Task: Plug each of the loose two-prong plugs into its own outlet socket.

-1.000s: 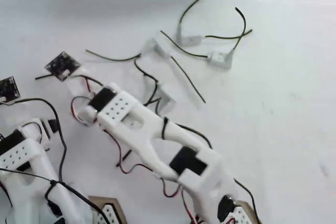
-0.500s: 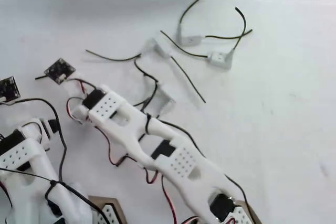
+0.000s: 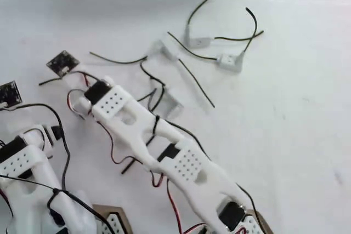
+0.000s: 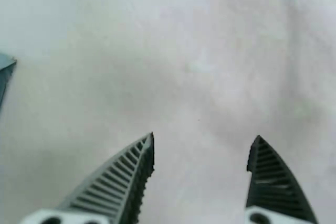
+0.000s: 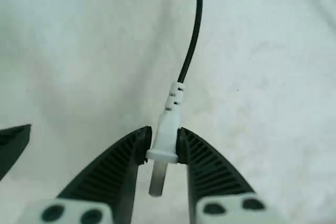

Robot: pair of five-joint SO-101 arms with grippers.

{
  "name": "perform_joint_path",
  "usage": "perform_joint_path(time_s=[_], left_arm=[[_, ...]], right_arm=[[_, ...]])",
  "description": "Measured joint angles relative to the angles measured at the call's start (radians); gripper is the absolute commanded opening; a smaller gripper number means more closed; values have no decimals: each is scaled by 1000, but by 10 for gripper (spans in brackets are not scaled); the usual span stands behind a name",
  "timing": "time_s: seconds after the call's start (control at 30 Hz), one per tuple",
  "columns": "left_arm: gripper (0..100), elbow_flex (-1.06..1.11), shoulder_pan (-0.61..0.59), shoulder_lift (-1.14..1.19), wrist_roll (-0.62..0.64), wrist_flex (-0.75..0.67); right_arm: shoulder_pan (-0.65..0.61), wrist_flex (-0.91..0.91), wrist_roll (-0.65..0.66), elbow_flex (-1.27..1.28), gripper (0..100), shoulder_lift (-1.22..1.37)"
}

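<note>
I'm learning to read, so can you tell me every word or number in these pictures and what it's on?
No word, number or sign here can be read.
On the upper dark board and the dark board at the table's edge: any print is too small to read.
On the white plug in the right gripper: plain, no letters show.

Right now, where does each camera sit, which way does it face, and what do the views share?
High view: fixed above the table, looking down; the right arm lies across it, the left arm lower left.
Left wrist view: on the left wrist, facing the table past the open left gripper.
Right wrist view: on the right wrist, facing the table past the right gripper, shut on a plug with a black cord.
Shared: all three show the white table.
</note>
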Motion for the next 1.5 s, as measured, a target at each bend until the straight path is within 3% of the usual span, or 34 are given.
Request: perform_joint_path(time_s=[0.27,0.5,0.77,1.07,1.33,1.5], left_arm=[[282,0,0,0,0,0],[282,3,0,0,0,-20],[282,25,15,-2,0,-49],[282,25,12,-2,0,-49],[282,25,12,-2,0,-49],[282,32,12,-2,0,-49]], right_arm=[[26,348,0,-288,18,0],[121,387,20,-232,17,-37],[144,387,21,244,17,-457],[351,373,144,865,17,-987],[578,147,295,1384,17,-1231],[632,17,379,1620,18,-1235]])
